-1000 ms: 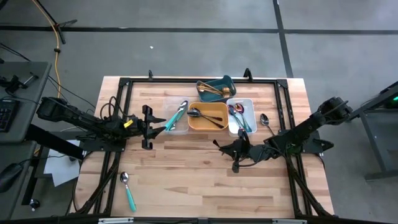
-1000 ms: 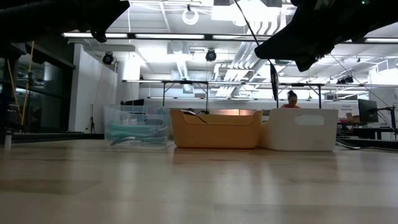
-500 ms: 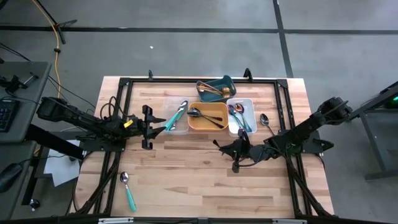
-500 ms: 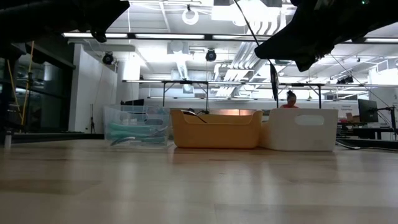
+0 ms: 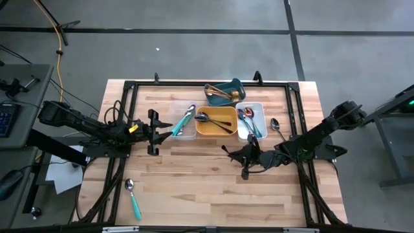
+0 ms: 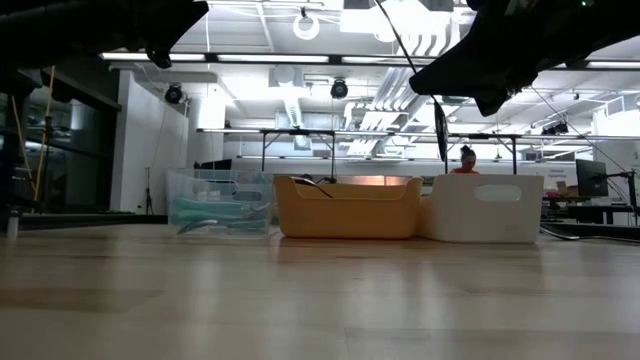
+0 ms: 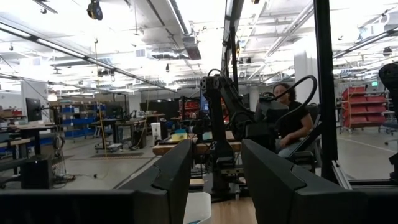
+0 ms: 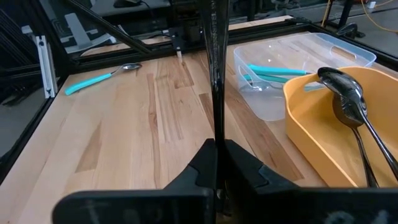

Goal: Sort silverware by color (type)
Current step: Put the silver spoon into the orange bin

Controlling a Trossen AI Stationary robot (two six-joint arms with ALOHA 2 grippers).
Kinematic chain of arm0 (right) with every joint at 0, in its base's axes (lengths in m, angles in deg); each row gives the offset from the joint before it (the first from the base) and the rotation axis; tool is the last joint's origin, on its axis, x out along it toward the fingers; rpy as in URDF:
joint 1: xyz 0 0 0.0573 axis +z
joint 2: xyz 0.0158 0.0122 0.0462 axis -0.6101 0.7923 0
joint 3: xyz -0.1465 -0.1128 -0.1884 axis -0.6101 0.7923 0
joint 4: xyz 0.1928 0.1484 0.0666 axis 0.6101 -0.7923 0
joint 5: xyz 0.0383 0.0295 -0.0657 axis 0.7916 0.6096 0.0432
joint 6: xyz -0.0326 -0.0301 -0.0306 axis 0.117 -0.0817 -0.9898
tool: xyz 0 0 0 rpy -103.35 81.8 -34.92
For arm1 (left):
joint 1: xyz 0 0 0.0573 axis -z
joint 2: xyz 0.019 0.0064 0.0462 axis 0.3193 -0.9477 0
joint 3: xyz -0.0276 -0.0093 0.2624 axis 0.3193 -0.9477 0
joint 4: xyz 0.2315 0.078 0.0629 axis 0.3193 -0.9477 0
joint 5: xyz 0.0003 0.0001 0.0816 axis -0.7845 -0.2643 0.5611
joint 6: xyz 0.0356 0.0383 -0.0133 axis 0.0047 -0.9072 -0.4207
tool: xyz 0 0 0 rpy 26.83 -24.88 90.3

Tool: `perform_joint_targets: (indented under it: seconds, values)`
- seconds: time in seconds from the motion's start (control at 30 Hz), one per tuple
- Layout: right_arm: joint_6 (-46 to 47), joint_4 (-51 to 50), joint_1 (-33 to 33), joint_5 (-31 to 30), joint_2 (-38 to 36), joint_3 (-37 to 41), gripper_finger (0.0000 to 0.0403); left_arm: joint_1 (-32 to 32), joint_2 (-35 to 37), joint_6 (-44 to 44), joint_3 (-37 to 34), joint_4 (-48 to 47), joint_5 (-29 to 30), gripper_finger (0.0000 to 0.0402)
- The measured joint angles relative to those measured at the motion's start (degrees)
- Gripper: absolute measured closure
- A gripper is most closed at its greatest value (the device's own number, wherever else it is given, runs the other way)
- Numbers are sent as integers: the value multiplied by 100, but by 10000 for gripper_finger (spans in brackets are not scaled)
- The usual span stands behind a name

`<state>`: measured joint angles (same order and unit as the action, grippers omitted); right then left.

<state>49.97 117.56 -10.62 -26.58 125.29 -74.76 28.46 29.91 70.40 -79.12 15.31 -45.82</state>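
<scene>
My right gripper (image 5: 231,151) hovers over the table's middle right, in front of the trays, shut on a black utensil (image 8: 214,74). My left gripper (image 5: 165,131) stands open and empty just left of the clear tray (image 5: 183,122); its fingers (image 7: 180,174) have nothing between them. Teal-handled spoons (image 8: 273,71) lie in the clear tray. Dark spoons (image 5: 213,120) lie in the orange tray (image 5: 217,129). The white tray (image 5: 251,110) holds iridescent pieces, the teal tray (image 5: 234,85) gold ones. My right gripper pinches the black utensil between its two fingers (image 8: 199,165). The slim shaft (image 8: 216,124) runs out past the fingertips, seen edge-on. It is lifted clear of the table, and its lower end (image 6: 441,130) hangs below the gripper. The fingers hide which part they hold.
A teal-handled spoon (image 5: 132,197) lies loose near the table's front left. A silver spoon (image 5: 275,125) lies on the wood right of the white tray. A black frame (image 5: 129,87) rims the table. A person (image 7: 289,118) sits in the room beyond.
</scene>
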Motion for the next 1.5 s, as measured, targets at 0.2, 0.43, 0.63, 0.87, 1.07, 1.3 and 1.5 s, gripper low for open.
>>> perform_joint_targets:
  seconds: [0.2, 0.43, 0.63, 0.87, 1.07, 1.3, 1.5]
  values:
    - [5, 0, 0, 12, 0, 0, 398, 0, 0, -99, -2, 0, 1, 268]
    - [3, 0, 0, 12, 0, 0, 398, -1, 0, -103, -1, 0, 1, 268]
    - [4, 0, 0, 12, 0, 0, 398, 0, -1, -103, -1, 0, 1, 268]
    - [3, 0, 0, 12, 0, 0, 398, 0, 0, -102, -1, 0, 2, 268]
    - [3, 0, 0, 12, 0, 0, 398, 0, 0, -101, -2, 0, 0, 268]
    - [3, 0, 0, 12, 0, 0, 398, 0, 0, -101, 0, -1, 0, 267]
    - [3, 20, -9, 10, 0, 0, 398, 0, -1, -101, -1, -1, 0, 245]
